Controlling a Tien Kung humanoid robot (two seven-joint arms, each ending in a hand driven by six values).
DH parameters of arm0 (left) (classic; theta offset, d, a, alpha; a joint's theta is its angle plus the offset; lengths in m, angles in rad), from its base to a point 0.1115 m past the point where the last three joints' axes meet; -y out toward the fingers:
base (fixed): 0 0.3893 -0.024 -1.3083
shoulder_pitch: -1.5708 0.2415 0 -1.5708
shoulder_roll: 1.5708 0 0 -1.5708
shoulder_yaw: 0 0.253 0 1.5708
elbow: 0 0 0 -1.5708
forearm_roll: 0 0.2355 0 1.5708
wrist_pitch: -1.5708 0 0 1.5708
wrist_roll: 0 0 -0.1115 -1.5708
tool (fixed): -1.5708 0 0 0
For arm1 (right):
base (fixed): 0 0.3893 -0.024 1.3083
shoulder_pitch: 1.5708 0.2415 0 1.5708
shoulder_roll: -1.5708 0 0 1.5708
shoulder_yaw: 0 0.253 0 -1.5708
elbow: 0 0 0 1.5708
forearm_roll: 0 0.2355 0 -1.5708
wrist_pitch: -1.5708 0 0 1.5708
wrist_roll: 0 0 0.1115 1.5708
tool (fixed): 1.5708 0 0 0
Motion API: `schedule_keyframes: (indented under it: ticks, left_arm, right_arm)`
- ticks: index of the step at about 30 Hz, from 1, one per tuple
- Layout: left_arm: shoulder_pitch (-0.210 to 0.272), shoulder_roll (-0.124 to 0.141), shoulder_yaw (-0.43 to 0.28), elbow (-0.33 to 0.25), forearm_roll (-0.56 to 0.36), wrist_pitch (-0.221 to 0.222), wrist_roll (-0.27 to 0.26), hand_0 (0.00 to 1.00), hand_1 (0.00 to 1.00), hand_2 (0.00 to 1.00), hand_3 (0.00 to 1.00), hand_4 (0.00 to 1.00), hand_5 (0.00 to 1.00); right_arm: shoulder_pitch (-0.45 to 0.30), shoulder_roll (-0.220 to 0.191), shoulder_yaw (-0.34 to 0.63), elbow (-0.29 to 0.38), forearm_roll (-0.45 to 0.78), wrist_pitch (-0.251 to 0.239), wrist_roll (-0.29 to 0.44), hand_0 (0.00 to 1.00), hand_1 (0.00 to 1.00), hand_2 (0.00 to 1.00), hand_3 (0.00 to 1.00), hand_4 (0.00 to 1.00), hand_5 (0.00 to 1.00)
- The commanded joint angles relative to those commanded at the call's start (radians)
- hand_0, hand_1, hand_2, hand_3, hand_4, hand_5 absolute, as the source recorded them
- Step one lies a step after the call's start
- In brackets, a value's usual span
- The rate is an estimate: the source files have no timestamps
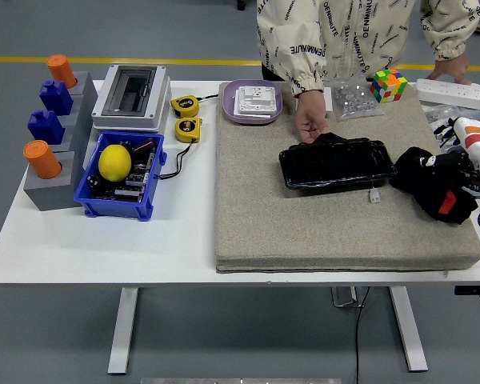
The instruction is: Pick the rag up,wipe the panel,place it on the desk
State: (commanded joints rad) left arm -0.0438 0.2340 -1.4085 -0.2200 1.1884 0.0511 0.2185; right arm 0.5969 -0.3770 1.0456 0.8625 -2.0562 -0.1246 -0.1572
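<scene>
Your right hand sits at the right side of the grey mat, a dark bundle just right of the black panel. From this high view you cannot separate the black fingers from the black cloth, so whether they are curled onto the rag or only resting against it cannot be told; the rag looks to be the dark crumpled mass at the left of that bundle, close to the panel's right end, though that too is a reading more than a certainty. The panel lies flat across the far half of the mat, and a person's hand at the far side rests on its far left corner, seemingly steadying it. Your left arm is out of the picture. As the scene lies now, the job looks to be in its opening step: the rag is at the hand but not on the panel, no wiping is under way, and you still have the wipe across the panel and the set-down on the desk ahead. Mind the small white connector lying just near the panel's right end, which a sweep could catch.
</scene>
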Motion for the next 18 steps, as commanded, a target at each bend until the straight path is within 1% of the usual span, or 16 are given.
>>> schedule_keyframes:
  ticks: [18]
  left_arm:
    - [0.014, -0.01, -0.012, 0.001, 0.009, 0.0, 0.0, 0.635, 0.658, 0.682, 0.573, 0.613, 0.507]
  right_arm:
    - [0.007, -0.001, 0.003, 0.02, -0.003, -0.007, -0.001, 0.574, 0.599, 0.686, 0.705, 0.998, 0.553]
